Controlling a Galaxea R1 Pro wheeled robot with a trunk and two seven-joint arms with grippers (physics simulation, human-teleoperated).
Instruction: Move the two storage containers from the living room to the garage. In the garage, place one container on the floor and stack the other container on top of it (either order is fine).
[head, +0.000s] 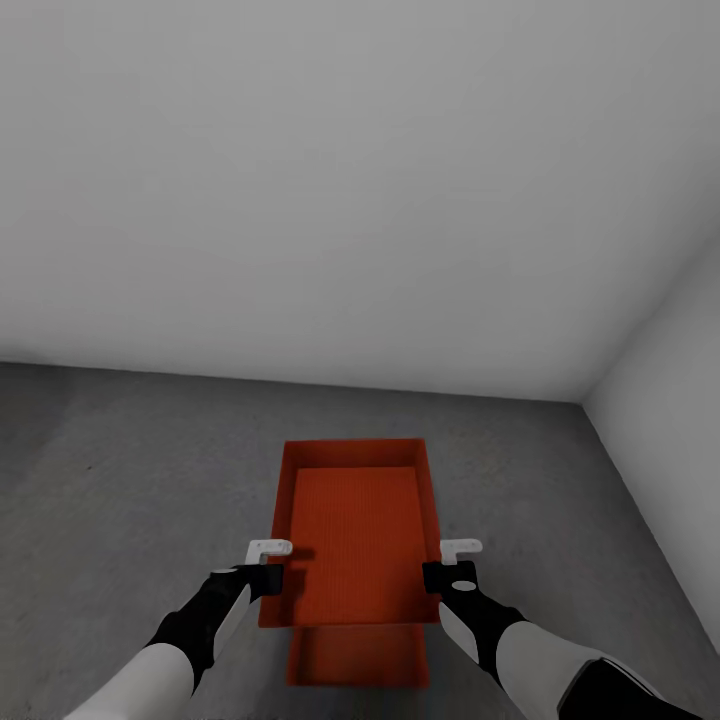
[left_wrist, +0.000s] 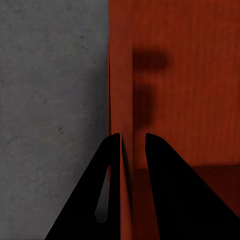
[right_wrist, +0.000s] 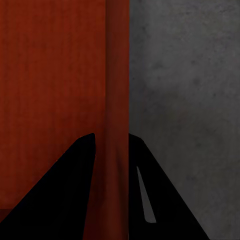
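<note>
While the upper orange-red open-top plastic storage bin (head: 358, 530) hangs between the two arms, a second bin of the same colour and make (head: 356, 655) sits on the rough dark grey concrete floor (head: 120, 470) straight beneath it, only its near end peeping out below the carried one, so the pair look lined up for stacking. Each long wall is gripped near the robot's end, which I take to be what keeps the bin level and square over its twin. The left gripper (left_wrist: 133, 145) has its black fingers either side of the left wall, one inside the bin and one outside, pinching that thin wall; the right gripper (right_wrist: 111, 140) does the same on the right wall, jaws closed onto it. From the head view I cannot tell whether the held bin already rests in the lower one or floats just above it. Beyond the bins stand plain white walls (head: 350, 180), meeting in a corner to the right, so this is the garage, and what seems left is lowering and letting go
</note>
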